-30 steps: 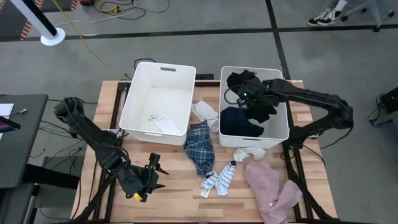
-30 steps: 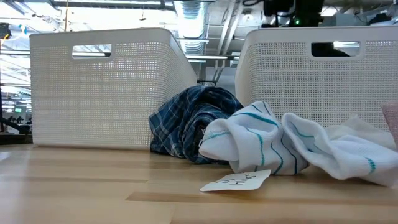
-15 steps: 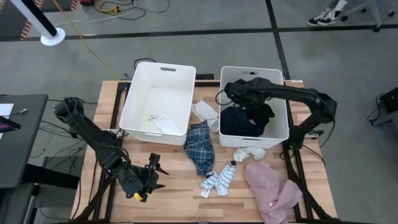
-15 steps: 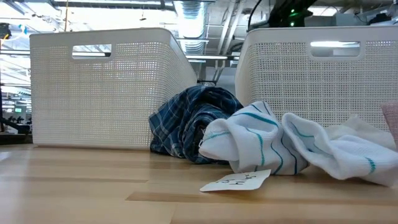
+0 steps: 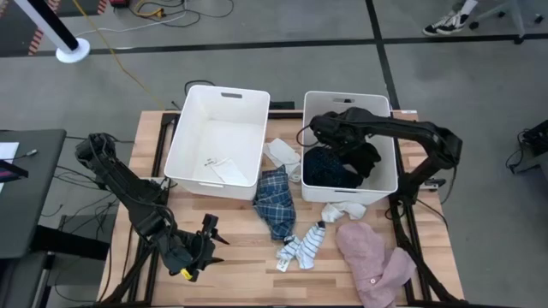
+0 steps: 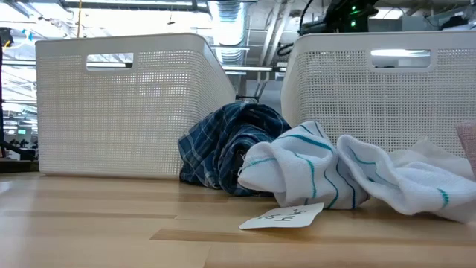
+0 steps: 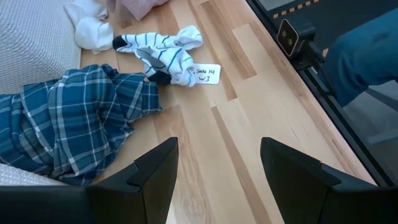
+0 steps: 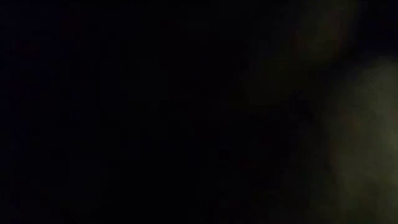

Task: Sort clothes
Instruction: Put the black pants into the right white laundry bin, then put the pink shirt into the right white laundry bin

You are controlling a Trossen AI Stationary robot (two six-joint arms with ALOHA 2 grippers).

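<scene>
Two white tubs stand on the table. Garments number four: one blue plaid, one pink, one navy dotted, one black. Socks: one striped pair and two white bundles. Two paper tags show.

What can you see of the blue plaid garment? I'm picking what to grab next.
The blue plaid garment is soft woven cloth in dark blue with lighter checks, crumpled in a loose heap on the wooden table. It lies in front of the gap between the two white tubs, against the left tub's corner, with the striped sock beside it.
</scene>
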